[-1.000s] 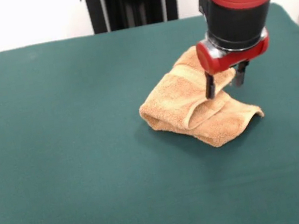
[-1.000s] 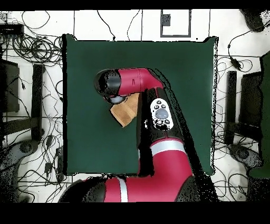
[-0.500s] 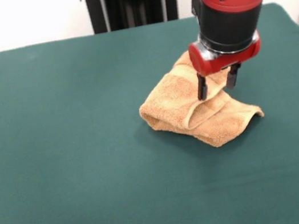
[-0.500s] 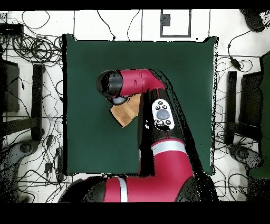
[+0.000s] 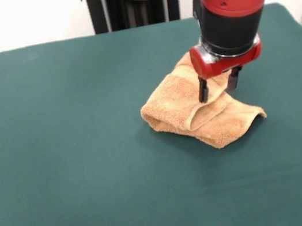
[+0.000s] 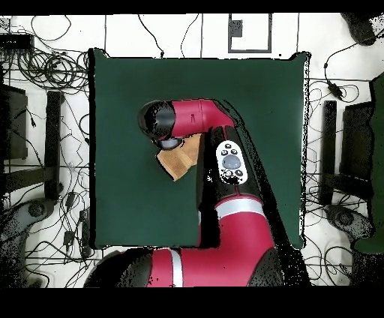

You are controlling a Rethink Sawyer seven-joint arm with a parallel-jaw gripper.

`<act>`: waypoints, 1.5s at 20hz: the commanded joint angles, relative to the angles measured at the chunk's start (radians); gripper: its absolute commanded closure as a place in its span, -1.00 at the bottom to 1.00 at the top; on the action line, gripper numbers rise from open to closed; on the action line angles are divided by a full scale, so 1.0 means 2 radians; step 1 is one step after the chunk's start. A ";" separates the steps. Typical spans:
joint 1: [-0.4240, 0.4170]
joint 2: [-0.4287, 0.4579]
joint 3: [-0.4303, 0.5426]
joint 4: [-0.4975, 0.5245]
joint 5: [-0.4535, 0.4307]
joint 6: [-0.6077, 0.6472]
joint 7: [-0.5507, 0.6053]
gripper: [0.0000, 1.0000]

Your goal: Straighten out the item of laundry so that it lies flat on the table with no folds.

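The item of laundry (image 5: 197,108), a tan-orange towel, lies bunched and folded over itself right of the middle of the green table (image 5: 77,161). A woven band runs along its upper fold. My gripper (image 5: 217,91) hangs open just above the towel's far right part, one finger on each side of the raised fold, holding nothing. From overhead, the arm hides most of the towel (image 6: 178,160); only its corner shows beside the wrist.
Cables and equipment lie on the floor round the table (image 6: 127,97) in the overhead view. The red arm (image 6: 225,202) crosses the table's lower middle there.
The gripper has moved a little to the left and slightly down over the towel, still open. The towel has not moved.
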 commanded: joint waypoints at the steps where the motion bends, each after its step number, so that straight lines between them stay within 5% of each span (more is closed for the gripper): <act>1: -0.002 0.048 0.017 0.052 -0.014 -0.001 0.007 -1.00; 16: -0.018 -0.027 0.054 0.189 0.018 -0.061 0.028 -1.00; 30: -0.024 -0.033 0.061 0.210 0.021 -0.083 0.022 -1.00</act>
